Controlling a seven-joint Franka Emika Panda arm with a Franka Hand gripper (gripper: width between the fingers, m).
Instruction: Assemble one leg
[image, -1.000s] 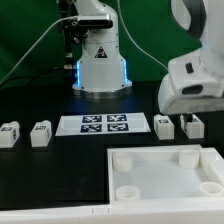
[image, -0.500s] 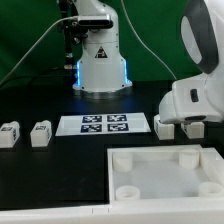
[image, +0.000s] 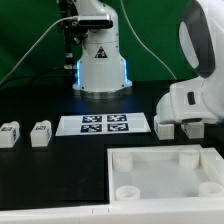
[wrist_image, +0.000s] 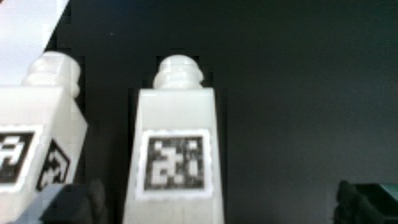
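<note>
- Two spare legs (image: 10, 134) (image: 40, 133) are noted side by side near the desk edge on the exterior view's left.
- The marker board (image: 105, 124) is laid flat at mid-desk.
- The large square piece (image: 165, 170) is set at the near corner on the exterior view's right.
- Behind it, toward the right edge, the leg (image: 165, 127) and a neighbour leg (image: 192, 127) are partly covered by the arm (image: 190, 95).
- In the wrist view, the gripper (wrist_image: 217, 198) is held wide, with a dark finger (wrist_image: 370, 195) on either side of one leg (wrist_image: 175, 130).
</note>
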